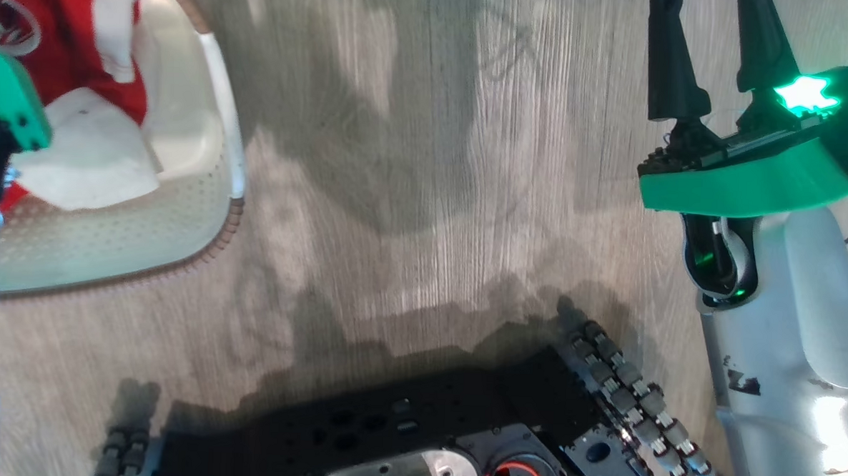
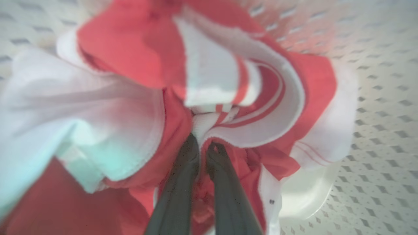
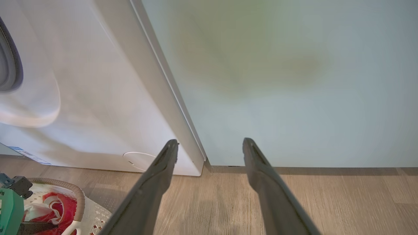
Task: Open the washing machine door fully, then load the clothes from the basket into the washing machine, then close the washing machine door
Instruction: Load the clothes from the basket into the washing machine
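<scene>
Floor was pale wood-look planks (image 1: 427, 159), w/ my own dark wheeled base (image 1: 401, 430) along the bottom of the head view. The basket (image 1: 123, 246) sat on the floor at the upper left of that view, w/ the clothes (image 1: 67, 43) inside it, red w/ white panels. My left arm's green wrist cover (image 1: 11, 98) stood over the basket's left part & hid some of the bundle. The left wrist view, blurred, gave what the head view couldn't. It showed my left gripper (image 2: 204, 143) down in the bundle, fingers drawn nearly together & pinching a fold of red-&-white fabric, w/ perforated basket wall around. My right gripper (image 1: 715, 43) was at the upper right of the head view, well apart from the basket, tips cut off by the frame edge. The right wrist view showed its jaws spread wide & empty above the floor. That view also had the washing machine (image 3: 98, 98): white front, grey door seal (image 3: 9, 62) at the far left edge, round flap (image 3: 138, 160) low down & blue sticker (image 3: 29, 156) near the floor. A pale teal cabinet (image 3: 294, 81) stood right beside it, the seam betw. them just ahead of my right fingers. The basket's brown rim & red cloth showed in that view's lower left corner, near the machine's front.
</scene>
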